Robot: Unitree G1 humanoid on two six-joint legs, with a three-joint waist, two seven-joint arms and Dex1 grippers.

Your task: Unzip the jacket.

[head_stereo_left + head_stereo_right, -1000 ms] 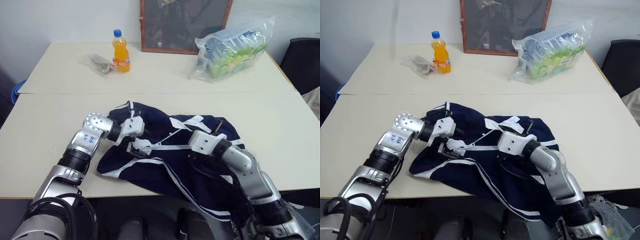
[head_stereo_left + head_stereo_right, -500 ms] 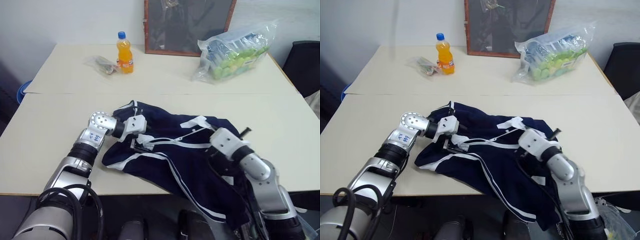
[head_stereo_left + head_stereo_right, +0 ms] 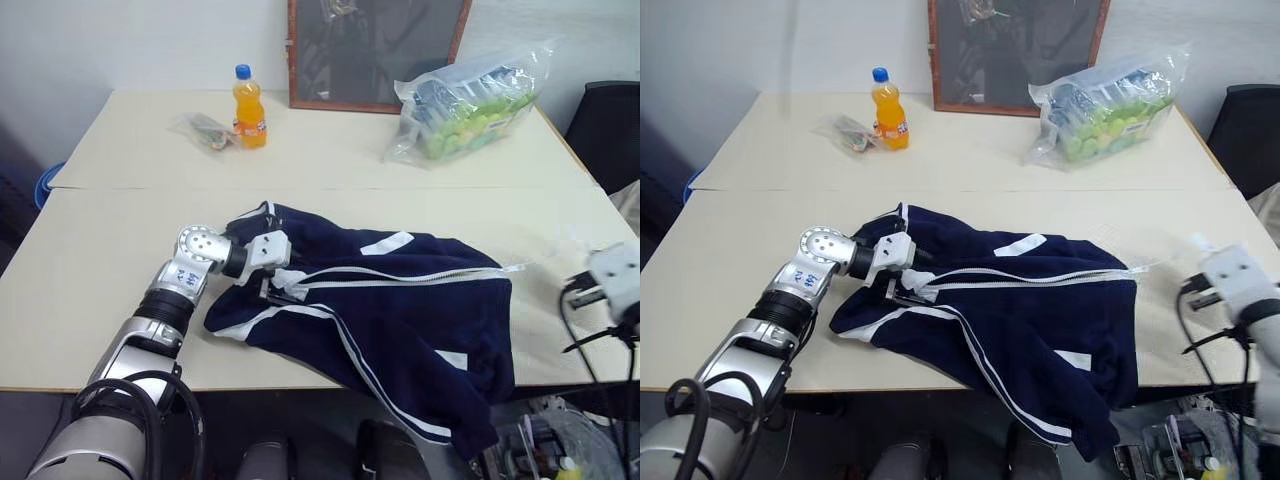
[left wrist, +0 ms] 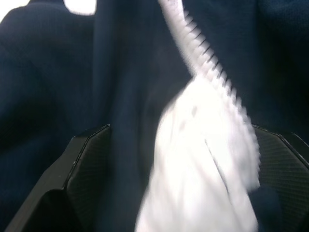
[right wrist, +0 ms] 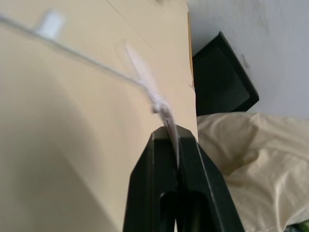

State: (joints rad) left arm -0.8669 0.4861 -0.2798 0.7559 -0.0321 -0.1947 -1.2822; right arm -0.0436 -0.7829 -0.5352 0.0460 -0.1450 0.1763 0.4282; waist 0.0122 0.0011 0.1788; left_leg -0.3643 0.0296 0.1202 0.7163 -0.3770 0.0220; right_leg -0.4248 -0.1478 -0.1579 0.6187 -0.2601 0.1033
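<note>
On the table (image 3: 100,250), the left gripper (image 3: 272,283) clasps the navy jacket (image 3: 400,310) at its collar end; at right, the right gripper (image 5: 173,140) pinches the zipper pull (image 5: 145,79).

The jacket (image 3: 380,300) lies on the table (image 3: 90,250), one sleeve hanging over the near edge. The left gripper (image 3: 272,285) sits at the collar end, jacket cloth between its fingers (image 4: 87,169). Behind it stand a bottle (image 3: 246,106) and a wrapper (image 3: 203,129). A bag (image 3: 470,100) lies behind the right gripper (image 5: 175,140).
</note>
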